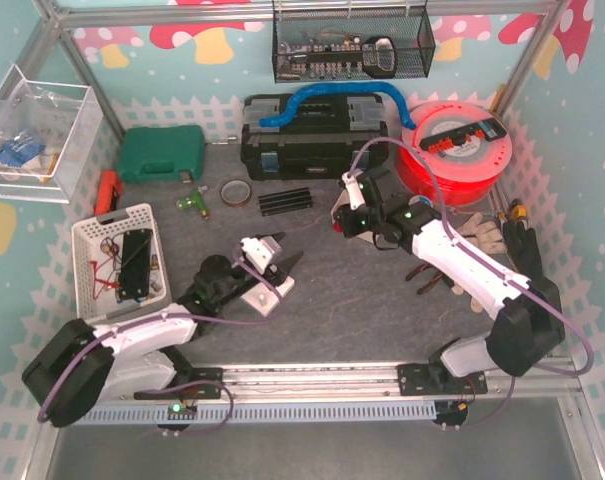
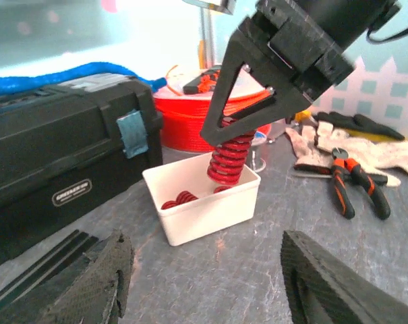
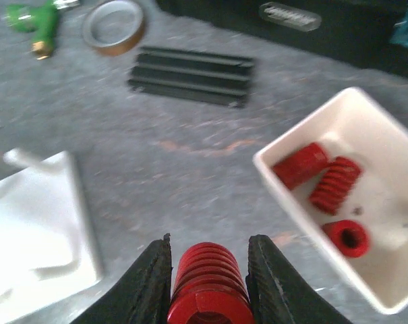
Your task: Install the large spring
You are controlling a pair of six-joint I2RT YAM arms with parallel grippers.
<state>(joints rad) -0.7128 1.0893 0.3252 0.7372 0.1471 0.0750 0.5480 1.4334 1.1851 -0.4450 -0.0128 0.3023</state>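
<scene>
My right gripper [image 3: 209,244] is shut on a large red coil spring [image 3: 207,287] and holds it just above the near rim of a small white bin [image 3: 386,169]. The left wrist view shows that spring [image 2: 230,158] hanging upright from the right gripper [image 2: 239,125] over the bin [image 2: 210,212]. Three more red springs [image 3: 333,185] lie in the bin. A white fixture [image 3: 35,229] lies on the mat to the left, also seen from above [image 1: 265,293]. My left gripper [image 2: 204,270] is open and empty, well above the mat, facing the bin, beside the fixture [image 1: 285,252].
Black rails [image 3: 190,74], a tape ring [image 3: 114,20] and a green fitting [image 3: 32,17] lie beyond. A black toolbox [image 1: 312,135], red filament spool [image 1: 457,150], gloves [image 1: 482,235], pliers [image 2: 355,189] and a white basket [image 1: 117,255] surround the mat.
</scene>
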